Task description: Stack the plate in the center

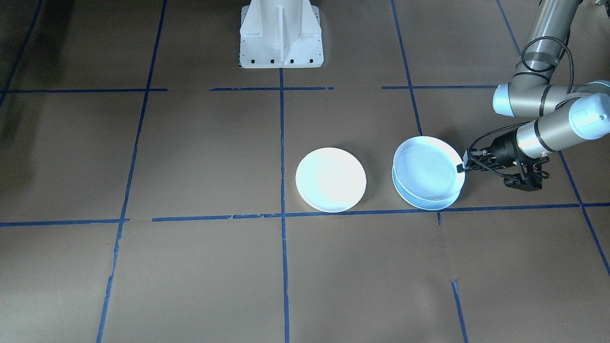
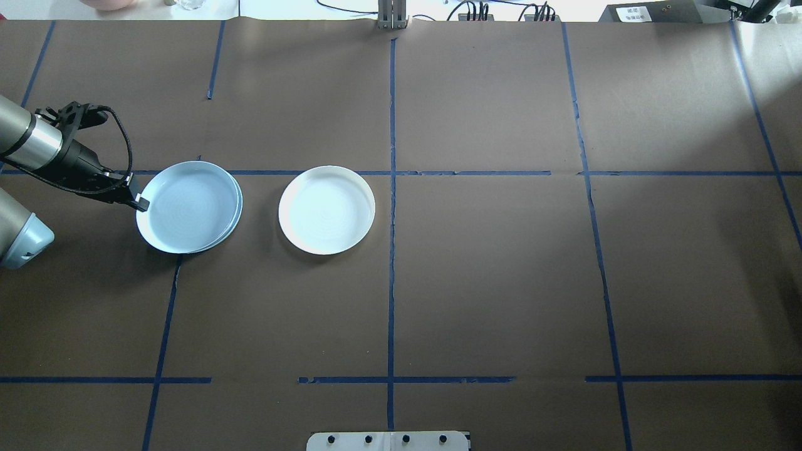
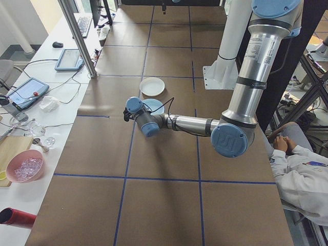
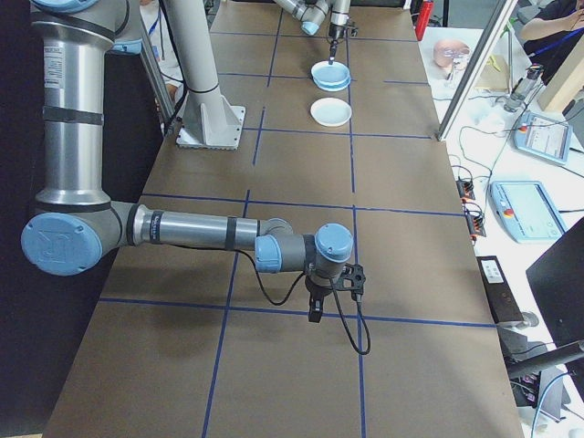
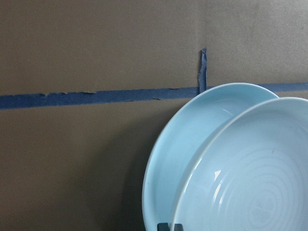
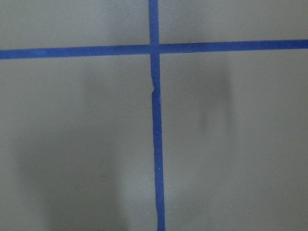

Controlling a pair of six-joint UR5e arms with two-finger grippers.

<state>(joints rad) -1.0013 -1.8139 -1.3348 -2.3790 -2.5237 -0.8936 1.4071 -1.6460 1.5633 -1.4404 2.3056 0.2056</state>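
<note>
Left gripper (image 2: 139, 202) pinched on rim of upper blue plate (image 2: 187, 205), tilted over lower blue plate (image 2: 233, 216) left of white plate (image 2: 326, 209) near table center: lift clear, carry level; right gripper (image 4: 315, 315) far off, state unclear.

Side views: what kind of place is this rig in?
Likely a robotics lab: a brown paper-covered table gridded with blue tape, teach pendant tablets on the side bench, and a seated person in a white coat watching.
</note>
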